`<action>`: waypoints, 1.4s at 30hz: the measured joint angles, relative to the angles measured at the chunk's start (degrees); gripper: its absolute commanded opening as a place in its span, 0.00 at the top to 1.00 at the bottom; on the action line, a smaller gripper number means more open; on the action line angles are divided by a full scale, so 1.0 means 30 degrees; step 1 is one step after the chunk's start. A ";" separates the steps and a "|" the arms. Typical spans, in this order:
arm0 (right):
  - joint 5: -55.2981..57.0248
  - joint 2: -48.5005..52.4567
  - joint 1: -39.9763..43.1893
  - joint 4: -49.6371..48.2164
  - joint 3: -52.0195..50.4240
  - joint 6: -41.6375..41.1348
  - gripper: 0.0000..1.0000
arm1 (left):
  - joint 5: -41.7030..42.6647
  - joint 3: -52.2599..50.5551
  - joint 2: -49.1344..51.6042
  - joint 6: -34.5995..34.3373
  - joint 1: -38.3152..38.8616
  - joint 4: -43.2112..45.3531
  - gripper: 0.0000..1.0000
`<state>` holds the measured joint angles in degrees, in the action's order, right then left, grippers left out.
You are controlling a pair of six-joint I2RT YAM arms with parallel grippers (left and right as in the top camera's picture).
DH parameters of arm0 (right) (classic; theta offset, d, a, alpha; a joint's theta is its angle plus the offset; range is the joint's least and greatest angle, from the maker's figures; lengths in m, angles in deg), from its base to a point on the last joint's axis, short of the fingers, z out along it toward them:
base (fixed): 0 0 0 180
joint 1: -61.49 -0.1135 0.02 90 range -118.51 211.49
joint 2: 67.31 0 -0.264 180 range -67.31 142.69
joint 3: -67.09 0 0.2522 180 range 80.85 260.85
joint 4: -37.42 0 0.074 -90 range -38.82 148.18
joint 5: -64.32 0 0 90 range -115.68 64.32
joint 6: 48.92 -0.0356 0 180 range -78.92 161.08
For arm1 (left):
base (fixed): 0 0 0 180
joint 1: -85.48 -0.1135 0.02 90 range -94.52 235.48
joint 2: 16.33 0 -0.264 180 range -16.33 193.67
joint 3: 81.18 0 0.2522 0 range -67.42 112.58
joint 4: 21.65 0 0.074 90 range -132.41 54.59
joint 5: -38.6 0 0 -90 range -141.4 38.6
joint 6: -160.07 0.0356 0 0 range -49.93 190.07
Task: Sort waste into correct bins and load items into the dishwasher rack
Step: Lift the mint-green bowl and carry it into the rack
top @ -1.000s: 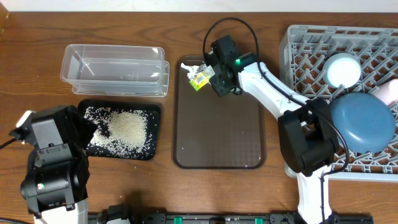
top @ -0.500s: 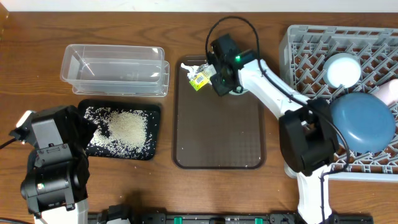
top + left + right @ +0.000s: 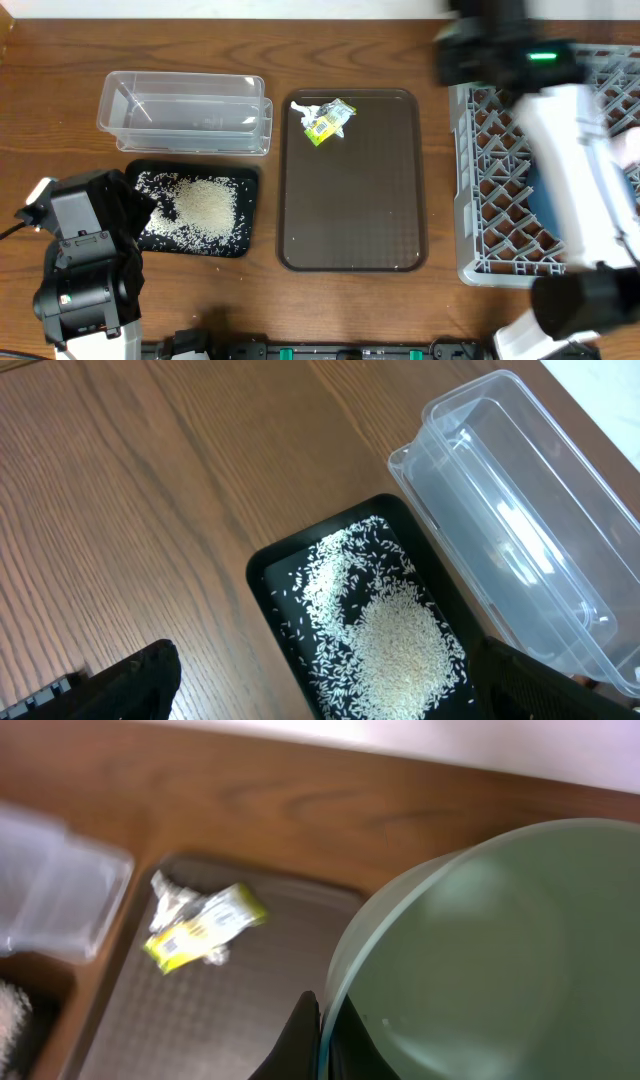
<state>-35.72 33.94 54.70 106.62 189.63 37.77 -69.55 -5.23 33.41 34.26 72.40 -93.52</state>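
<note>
The rice (image 3: 205, 205) lies heaped in the black tray (image 3: 254, 210), beside the clear tub (image 3: 185, 110). The crumpled white-and-yellow wrapper (image 3: 326, 120) lies at the far end of the brown serving tray. My right gripper (image 3: 320, 1040) is shut on the rim of the pale green cup (image 3: 500, 950), held up in the air. The right arm (image 3: 570, 150) is raised, blurred, above the grey rack (image 3: 490, 200) and hides most of its contents. My left gripper (image 3: 330, 700) is open and empty above the rice (image 3: 400, 640).
The brown serving tray (image 3: 350, 200) lies between the bins and the rack, bare but for the wrapper. The clear tub (image 3: 520, 530) is empty. A sliver of pink (image 3: 630, 150) shows at the rack's right edge. The left arm's base (image 3: 85, 270) stands front left.
My right arm has lifted off the brown tray's far end and swung up and right over the rack with the green cup. The wrapper stays put. The left arm has not moved.
</note>
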 measured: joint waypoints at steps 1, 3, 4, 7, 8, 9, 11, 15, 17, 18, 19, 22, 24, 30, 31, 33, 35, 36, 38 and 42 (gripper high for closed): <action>-0.0838 -0.0270 0.1377 0.0255 0.0051 -0.0058 0.99 | 0.0000 0.0000 0.0000 0.0000 0.0000 -0.0007 0.06; -0.2448 -0.0444 0.3927 0.0867 0.0080 -0.0168 0.99 | 0.0000 0.0000 0.0000 0.0000 0.0000 -0.0007 0.06; -0.3337 -0.0437 0.5326 0.1253 0.0080 -0.0204 0.99 | 0.0000 0.0000 0.0000 0.0000 0.0000 -0.0007 0.06; -0.6011 -0.0262 0.9289 0.1734 -0.0342 -0.0277 0.99 | 0.0000 0.0000 0.0000 0.0000 0.0000 -0.0007 0.06; -0.6717 -0.0240 1.0382 0.1668 -0.0568 -0.0277 0.99 | 0.0000 0.0000 0.0000 0.0000 0.0000 -0.0007 0.06; -0.7781 -0.0197 1.1897 0.1566 -0.0925 -0.0284 0.99 | 0.0000 0.0000 0.0000 0.0000 0.0000 -0.0007 0.06; -0.9500 -0.0153 1.4120 0.0991 -0.1668 -0.0328 0.99 | -0.0007 0.0000 0.0000 0.0000 0.0000 -0.0007 0.06; -1.2400 -0.0160 1.7325 -0.0699 -0.3614 -0.0699 0.99 | 0.0000 0.0000 0.0000 0.0000 0.0000 -0.0007 0.06; -1.3129 -0.0160 1.8316 -0.1435 -0.4626 -0.1107 0.99 | 0.0000 0.0000 0.0000 0.0000 0.0000 -0.0007 0.06; -1.3478 -0.0160 1.8833 -0.1880 -0.5275 -0.1392 0.99 | 0.0000 0.0000 0.0000 0.0000 0.0000 -0.0007 0.06; -1.3733 -0.0160 1.9271 -0.2324 -0.5945 -0.1690 0.99 | 0.0000 0.0000 0.0000 0.0000 0.0000 0.0000 0.06; -1.4214 -0.0160 2.0349 -0.3628 -0.7854 -0.2637 0.99 | 0.0000 0.0000 0.0000 0.0000 0.0000 0.0000 0.06; -1.4396 -0.0146 2.0954 -0.4677 -0.9049 -0.3410 0.98 | 0.0000 0.0000 0.0000 0.0000 0.0000 0.0000 0.06; -1.5664 -0.0248 2.2360 -0.8306 -1.1213 -0.4721 0.99 | 0.0000 0.0000 0.0000 0.0000 0.0000 -0.0007 0.06; -1.5861 -0.0255 2.2527 -0.8910 -1.1475 -0.4838 0.99 | 0.0000 0.0000 0.0000 0.0000 0.0000 -0.0007 0.06; -1.6232 -0.0270 2.2877 -1.0258 -1.1963 -0.5042 0.99 | 0.0000 0.0000 0.0000 0.0000 0.0000 -0.0007 0.06; -1.6648 -0.0262 2.3212 -1.1475 -1.2393 -0.5180 0.99 | 0.0000 0.0000 0.0000 0.0000 0.0000 -0.0007 0.06; -1.7005 -0.0240 2.3350 -1.2298 -1.2597 -0.5282 0.99 | 0.0000 0.0000 0.0000 0.0000 0.0000 -0.0007 0.06; -1.7748 -0.0197 2.3489 -1.3559 -1.2706 -0.5523 0.99 | 0.0000 0.0000 0.0000 0.0000 0.0000 -0.0007 0.06; -1.9132 -0.0189 2.3431 -1.5599 -1.2706 -0.6142 0.99 | 0.0000 0.0000 0.0000 0.0000 0.0000 -0.0007 0.06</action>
<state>-93.12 33.37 124.99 59.82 151.51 19.35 -69.55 -5.23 33.41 34.26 72.40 -93.54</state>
